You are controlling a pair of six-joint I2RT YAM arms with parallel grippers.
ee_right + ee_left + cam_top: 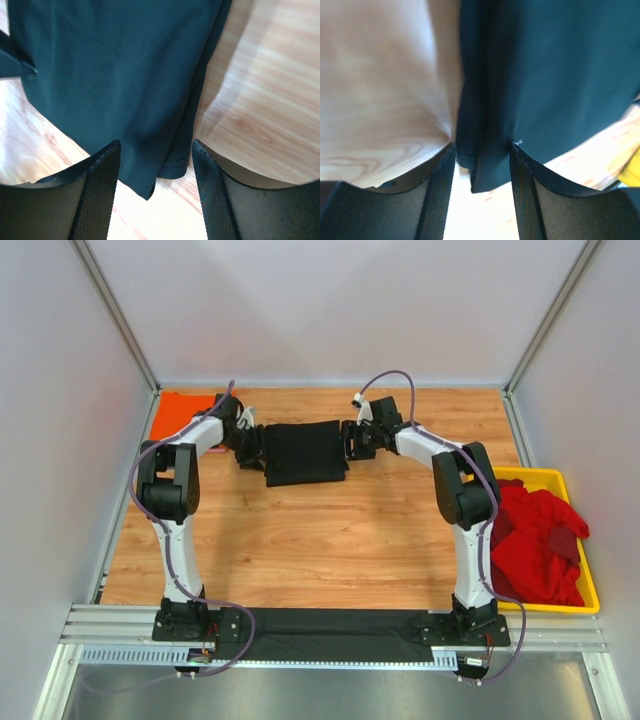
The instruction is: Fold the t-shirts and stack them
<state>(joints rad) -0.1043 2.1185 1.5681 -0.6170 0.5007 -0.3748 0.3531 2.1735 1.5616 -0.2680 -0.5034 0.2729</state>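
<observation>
The black t-shirt [305,452] lies folded into a rectangle on the wooden table at the centre back. My left gripper [248,446] is at its left edge and my right gripper [352,440] at its right edge. In the left wrist view the gripper [482,152] is open, with a corner of the black t-shirt [545,75] lying between the fingertips. In the right wrist view the gripper [156,150] is open, with a hemmed corner of the black t-shirt [115,75] between the tips. The orange t-shirt [180,412] lies flat at the back left. The red t-shirts [535,540] are heaped at the right.
The yellow tray [545,476] holding the red heap sits at the table's right edge. White walls enclose the table on three sides. A dark strip [330,632] runs between the arm bases at the near edge. Bare wood [320,540] lies in front of the black shirt.
</observation>
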